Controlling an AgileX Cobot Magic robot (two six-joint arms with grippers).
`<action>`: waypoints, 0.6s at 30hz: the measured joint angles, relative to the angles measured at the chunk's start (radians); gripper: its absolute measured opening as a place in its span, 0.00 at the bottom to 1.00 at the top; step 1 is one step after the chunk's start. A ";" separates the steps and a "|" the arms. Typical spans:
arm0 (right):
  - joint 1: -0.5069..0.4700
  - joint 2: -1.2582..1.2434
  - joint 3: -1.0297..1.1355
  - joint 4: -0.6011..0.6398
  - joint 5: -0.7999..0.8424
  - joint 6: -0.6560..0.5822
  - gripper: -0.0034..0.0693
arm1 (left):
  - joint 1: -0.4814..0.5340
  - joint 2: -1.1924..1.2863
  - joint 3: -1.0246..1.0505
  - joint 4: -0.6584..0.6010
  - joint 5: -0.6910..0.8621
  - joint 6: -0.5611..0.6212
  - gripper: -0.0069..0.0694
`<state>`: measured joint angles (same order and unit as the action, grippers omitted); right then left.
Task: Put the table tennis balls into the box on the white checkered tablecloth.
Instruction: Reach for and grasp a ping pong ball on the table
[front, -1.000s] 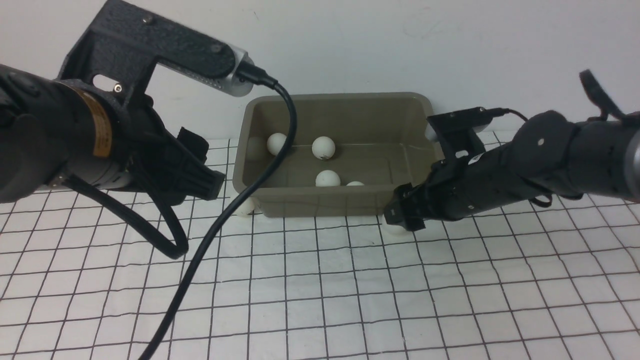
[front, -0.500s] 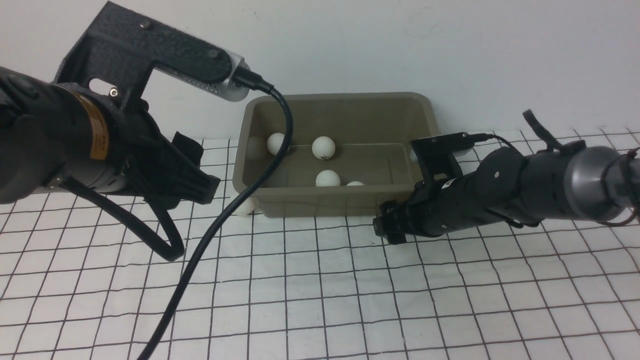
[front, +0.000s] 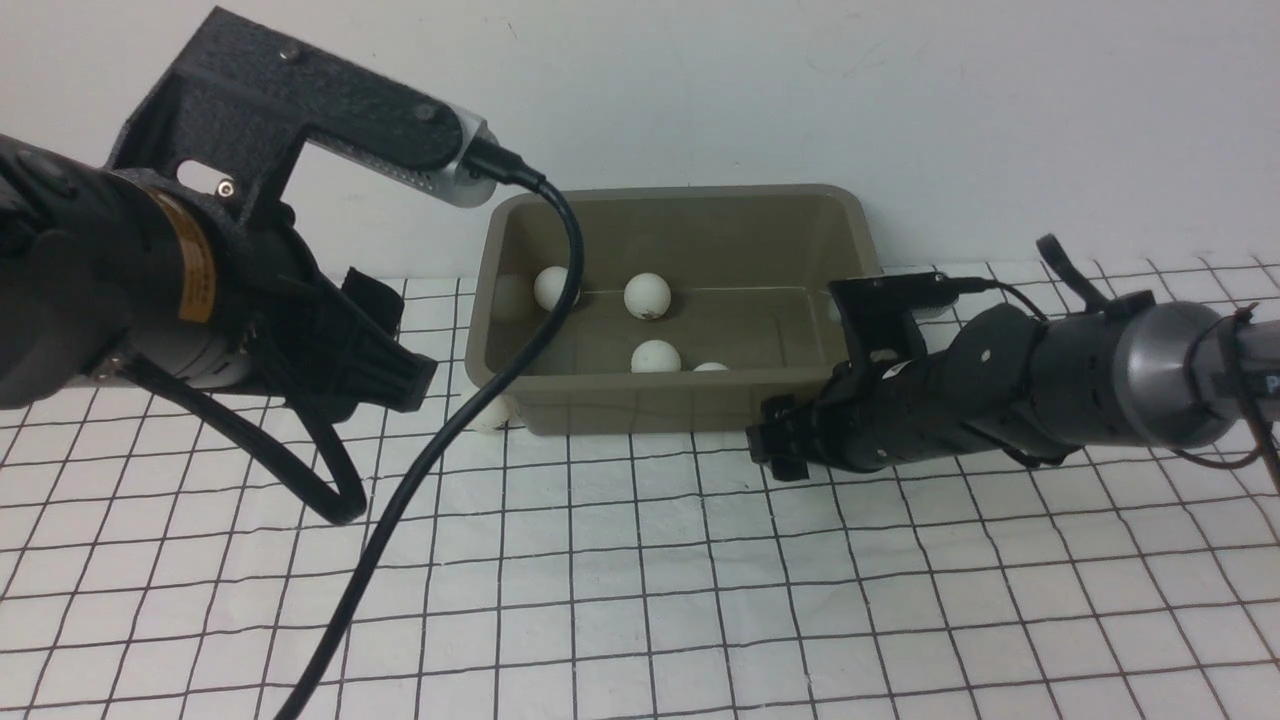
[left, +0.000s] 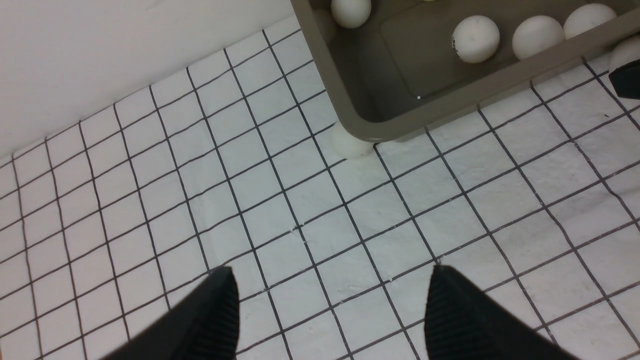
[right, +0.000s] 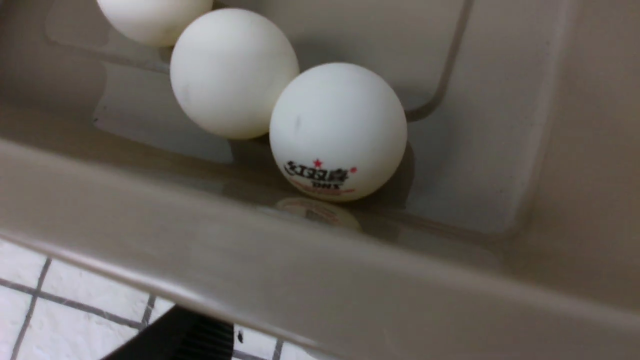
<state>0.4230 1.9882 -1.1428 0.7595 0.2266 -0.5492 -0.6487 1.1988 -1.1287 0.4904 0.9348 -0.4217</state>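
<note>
The olive-grey box (front: 795, 205) stands at the back of the white checkered tablecloth (front: 640, 580) with several table tennis balls inside, such as one (front: 647, 296) near its far wall and one with a printed mark (right: 338, 131). Another ball (front: 492, 415) lies on the cloth against the box's near left corner. One more ball (left: 625, 50) lies at the near right corner, beside the dark tip of my right gripper (front: 783, 452). That gripper is low on the cloth, and only one finger (right: 185, 332) shows, apparently open. My left gripper (left: 330, 300) hovers open and empty left of the box.
A white wall rises right behind the box. A thick black cable (front: 430, 450) hangs from my left wrist camera and crosses in front of the box's left end down to the cloth. My right arm (front: 1050, 380) lies low along the cloth right of the box.
My right arm has dropped lower and slid left along the box's front wall, covering the ball that showed under its tip. The left arm has barely shifted.
</note>
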 joint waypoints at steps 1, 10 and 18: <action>0.000 0.000 0.000 0.006 -0.003 0.001 0.80 | 0.000 0.000 0.000 0.000 0.000 0.000 0.68; 0.000 0.000 0.000 0.048 -0.014 0.002 0.77 | 0.000 0.000 0.000 0.000 0.007 0.000 0.68; 0.000 0.007 0.000 0.074 -0.018 0.003 0.54 | 0.000 0.000 0.000 0.000 0.011 0.000 0.68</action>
<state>0.4230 1.9954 -1.1428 0.8338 0.2082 -0.5463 -0.6487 1.1988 -1.1287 0.4904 0.9460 -0.4217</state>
